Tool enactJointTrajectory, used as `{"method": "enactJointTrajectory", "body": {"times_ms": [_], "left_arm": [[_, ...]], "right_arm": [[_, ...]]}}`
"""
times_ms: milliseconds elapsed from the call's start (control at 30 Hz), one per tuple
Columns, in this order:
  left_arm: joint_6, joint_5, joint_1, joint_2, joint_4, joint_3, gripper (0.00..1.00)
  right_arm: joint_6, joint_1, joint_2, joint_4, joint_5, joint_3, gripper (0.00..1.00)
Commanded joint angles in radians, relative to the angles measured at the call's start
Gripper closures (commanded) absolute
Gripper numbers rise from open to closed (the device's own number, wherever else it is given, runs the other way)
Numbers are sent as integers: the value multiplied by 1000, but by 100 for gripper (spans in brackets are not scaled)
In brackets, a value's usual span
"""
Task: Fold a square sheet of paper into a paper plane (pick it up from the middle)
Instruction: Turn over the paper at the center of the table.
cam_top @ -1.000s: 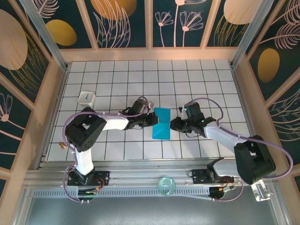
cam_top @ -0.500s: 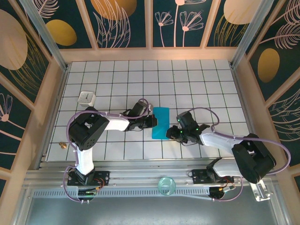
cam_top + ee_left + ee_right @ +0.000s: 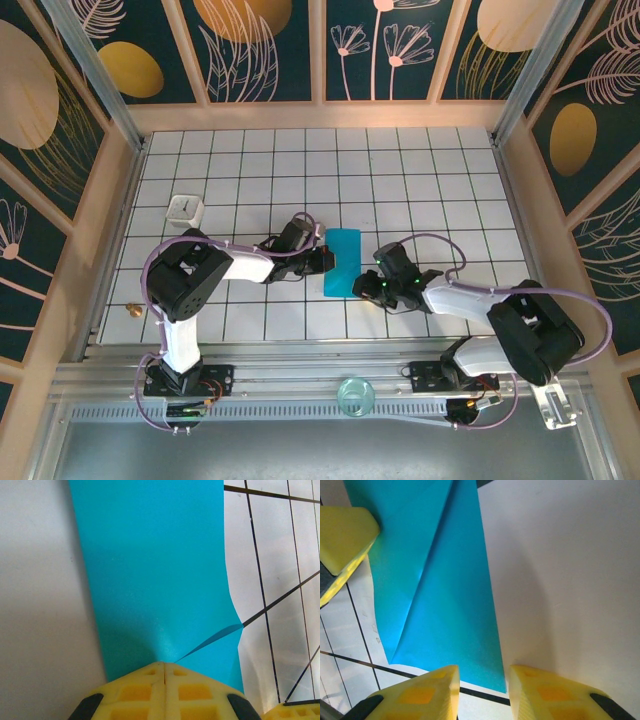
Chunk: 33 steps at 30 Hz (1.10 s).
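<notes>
Teal-blue thin square sheet of paper (image 3: 343, 262), folded into a narrow strip with a diagonal crease, lies on the white, black-lined grid table (image 3: 420, 180) near its middle, between the two arms. The left gripper (image 3: 327, 259) is clenched on the strip's left long edge, its yellow pads (image 3: 145, 682) pressed together over the paper. The right gripper (image 3: 368, 288) sits at the strip's near right corner, jaws parted and grasping nothing.
</notes>
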<state>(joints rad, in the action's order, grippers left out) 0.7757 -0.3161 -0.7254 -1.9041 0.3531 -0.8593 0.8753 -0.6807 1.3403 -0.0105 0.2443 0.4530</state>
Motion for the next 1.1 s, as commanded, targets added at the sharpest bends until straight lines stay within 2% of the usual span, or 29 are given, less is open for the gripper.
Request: {"method": "enactJointTrajectory", "body": {"times_ms": [0,367,733,867,1067], "left_arm": [[0,20,0,-22,-111,42,100],[-10,18,0,-27,-120,45,100],[-13,14,1,-29,-125,40,100],[-17,18,0,-24,-134,38,100],[-15,19,0,-27,-134,36,100]], "right_arm": [[19,-20,51,-144,44,-7,68],[-2,5,42,-199,47,-12,69],[-59,49,40,-384,123,-73,66],[-34,69,7,-433,139,-112,65],[-8,76,-19,-390,103,-129,70]]}}
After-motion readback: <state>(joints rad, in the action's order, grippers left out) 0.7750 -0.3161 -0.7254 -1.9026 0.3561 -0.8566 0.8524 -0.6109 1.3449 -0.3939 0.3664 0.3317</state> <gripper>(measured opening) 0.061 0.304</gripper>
